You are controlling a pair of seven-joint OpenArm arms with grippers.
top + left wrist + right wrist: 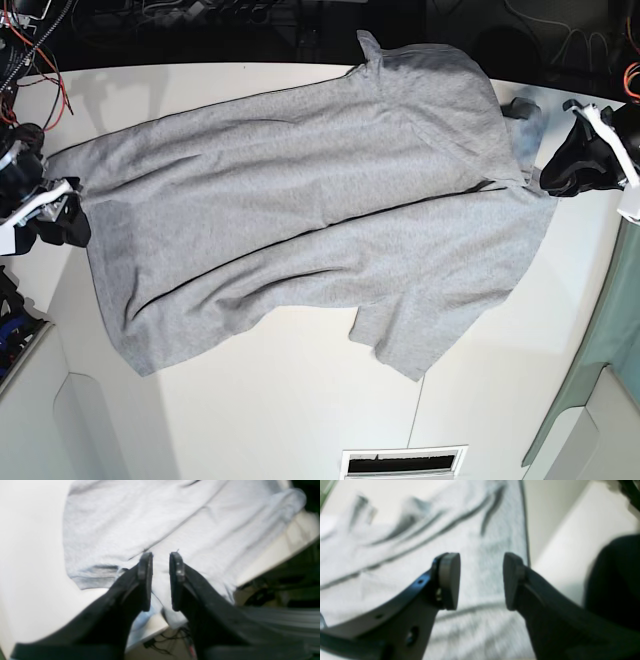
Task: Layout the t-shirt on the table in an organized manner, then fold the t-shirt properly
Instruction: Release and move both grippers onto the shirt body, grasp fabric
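The light grey t-shirt lies spread lengthwise across the white table, with long diagonal creases and no lettering showing. My left gripper sits at the shirt's right end. In the left wrist view it is open by a narrow gap, nothing between the fingers, above the shirt where cloth hangs over the table edge. My right gripper is at the shirt's left edge. In its wrist view it stands about half open over the wrinkled shirt, beside bare table.
A slotted vent is set into the table's front edge. A pale grey-green panel stands at the right. Loose wires hang at the back left, and more cables lie below the table edge.
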